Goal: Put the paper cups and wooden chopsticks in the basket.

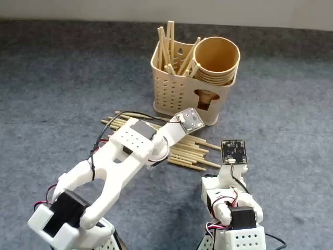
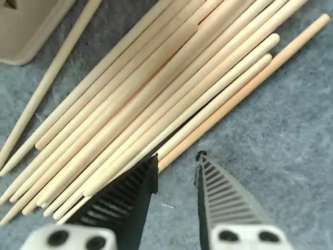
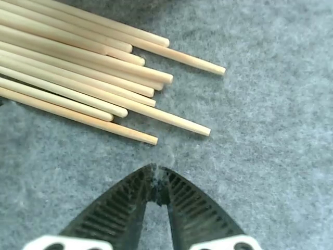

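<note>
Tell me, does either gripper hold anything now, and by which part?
Nothing is held: left gripper open by the pale wooden chopsticks, right gripper shut, empty.

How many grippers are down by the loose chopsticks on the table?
2. The left gripper, open, is at the edge of the chopstick pile; the right gripper, shut, sits just short of the pile's tips. Neither holds anything.

White printed twin arms with black motors and loose wiring.
The left arm, nearer the basket, has perforated white shells, black servo blocks and red-and-black cables; the right arm bears a black square circuit board. The left gripper and right gripper have black ribbed fingers.
</note>
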Controlling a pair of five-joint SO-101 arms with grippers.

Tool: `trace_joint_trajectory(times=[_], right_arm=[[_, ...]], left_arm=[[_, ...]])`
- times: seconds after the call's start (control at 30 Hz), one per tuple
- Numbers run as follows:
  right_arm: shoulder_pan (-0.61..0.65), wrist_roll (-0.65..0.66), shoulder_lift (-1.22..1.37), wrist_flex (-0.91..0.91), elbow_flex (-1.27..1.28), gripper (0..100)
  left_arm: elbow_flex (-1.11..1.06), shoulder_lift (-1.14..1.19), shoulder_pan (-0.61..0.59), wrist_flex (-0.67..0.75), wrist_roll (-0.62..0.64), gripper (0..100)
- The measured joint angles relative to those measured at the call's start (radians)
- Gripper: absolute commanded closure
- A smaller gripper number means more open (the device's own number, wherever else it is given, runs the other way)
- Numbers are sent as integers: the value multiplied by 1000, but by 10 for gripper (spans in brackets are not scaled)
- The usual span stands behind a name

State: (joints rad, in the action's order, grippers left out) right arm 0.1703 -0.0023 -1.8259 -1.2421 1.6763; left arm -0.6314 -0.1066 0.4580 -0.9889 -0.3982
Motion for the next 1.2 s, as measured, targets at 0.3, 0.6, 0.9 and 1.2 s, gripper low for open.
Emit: trace_joint_trajectory(times=[0.3,0.6,0.9,1.2], right_arm=[[0,0,0,0,0,994],[0,0,0,0,0,994],[0,0,0,0,0,994],[0,0,0,0,0,994]], left_arm=[[152,247,-3,-32,-75,870],[324,376,3,-242,-149,925],[278,391,80,-316,-178,927],[178,269,81,-318,-176,879]])
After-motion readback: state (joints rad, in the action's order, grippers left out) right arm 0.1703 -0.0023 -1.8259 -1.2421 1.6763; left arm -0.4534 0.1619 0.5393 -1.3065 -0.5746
